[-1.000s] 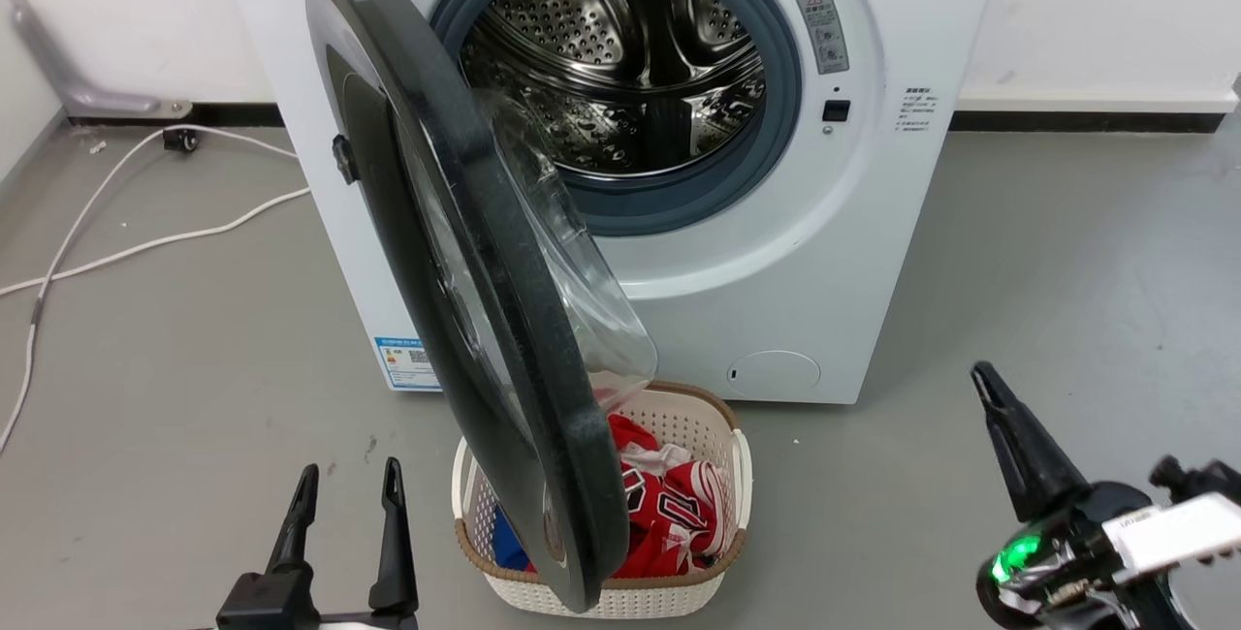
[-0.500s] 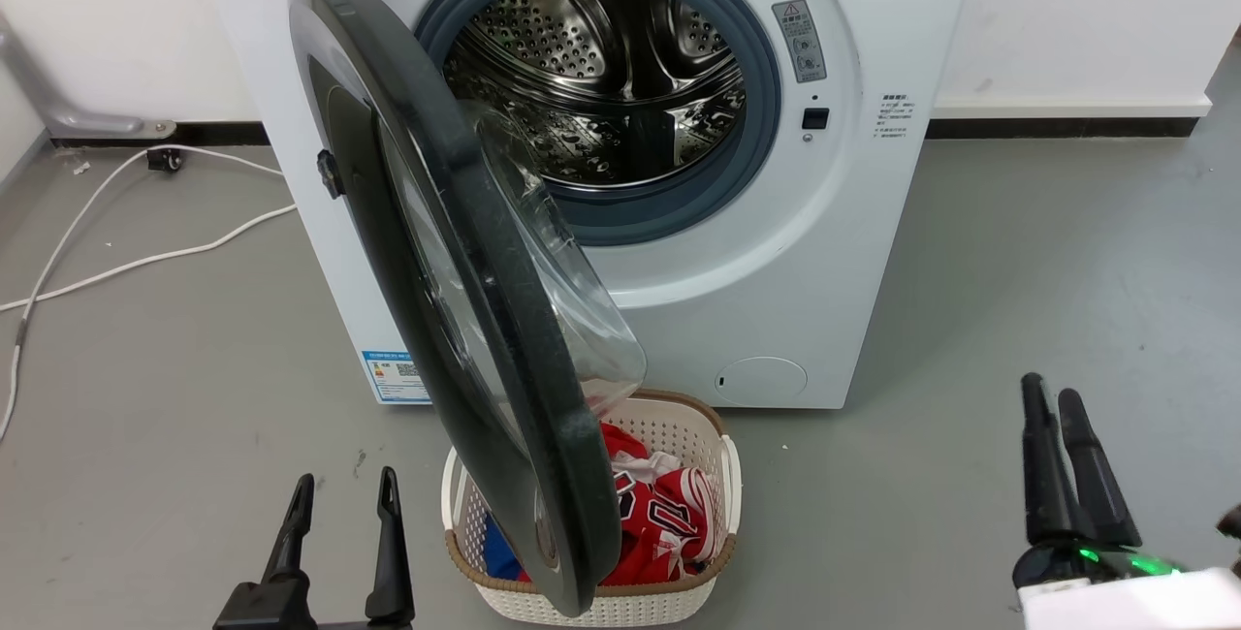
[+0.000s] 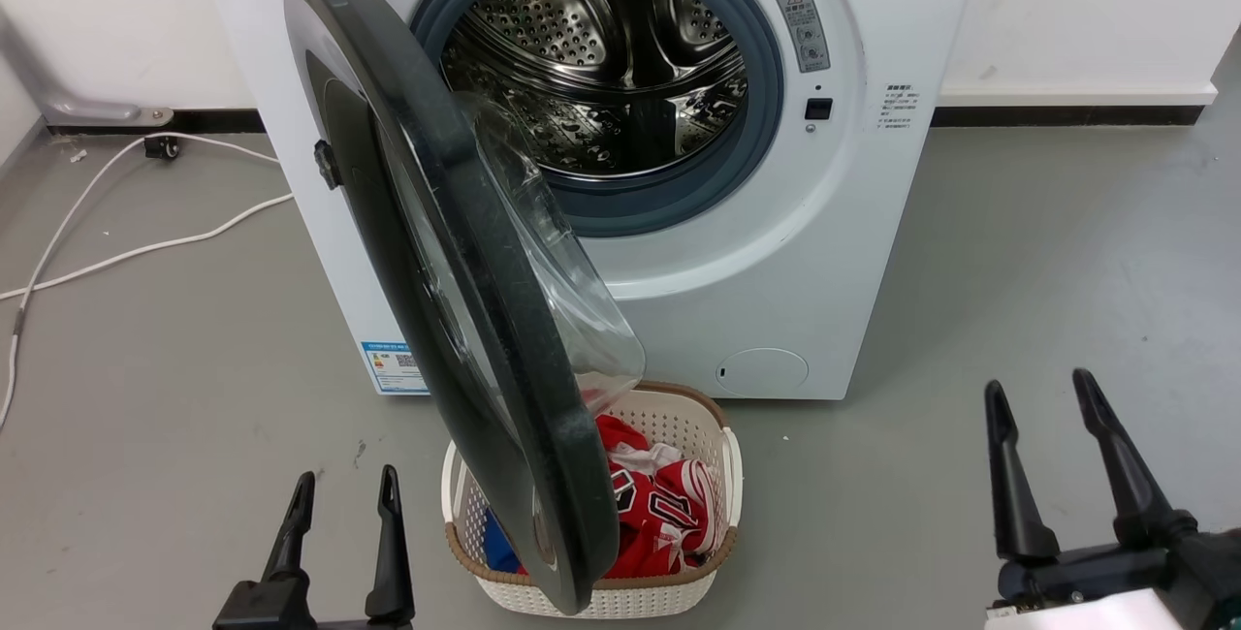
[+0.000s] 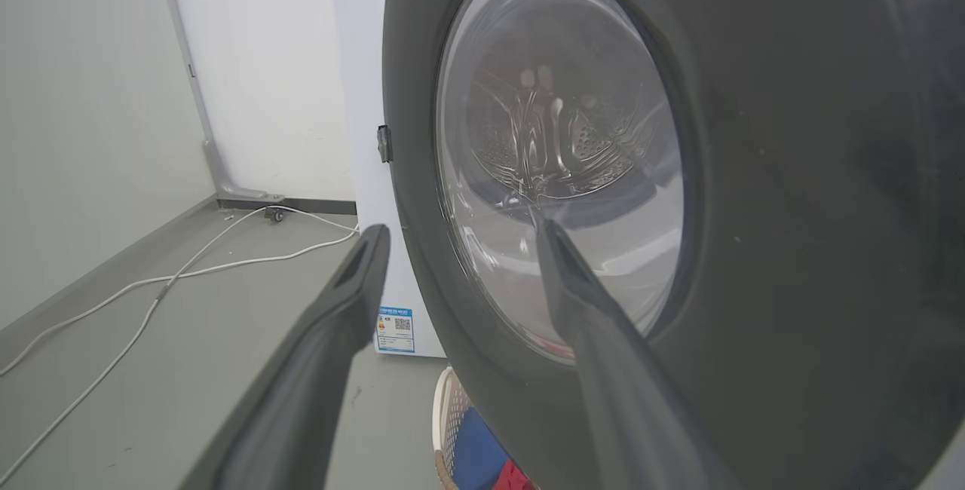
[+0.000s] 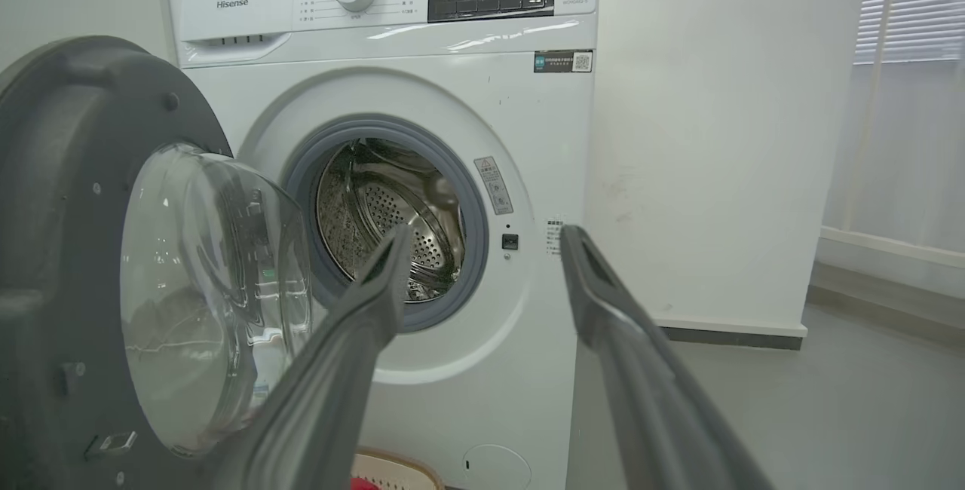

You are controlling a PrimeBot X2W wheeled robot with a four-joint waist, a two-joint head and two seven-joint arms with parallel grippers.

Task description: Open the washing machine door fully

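Door half open, both tools empty.
The washing machine door juts edge-on from the washing machine, over the laundry basket. The left tool at 7 o'clock and the right tool at 5 o'clock both gape, apart from the door.

I read "Hisense" on the washer top panel | warning triangle on grey sticker on its front | blue label, QR sticker: too small

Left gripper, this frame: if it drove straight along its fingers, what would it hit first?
The left gripper would likely meet the washing machine door, at its outer face; depth is unclear.
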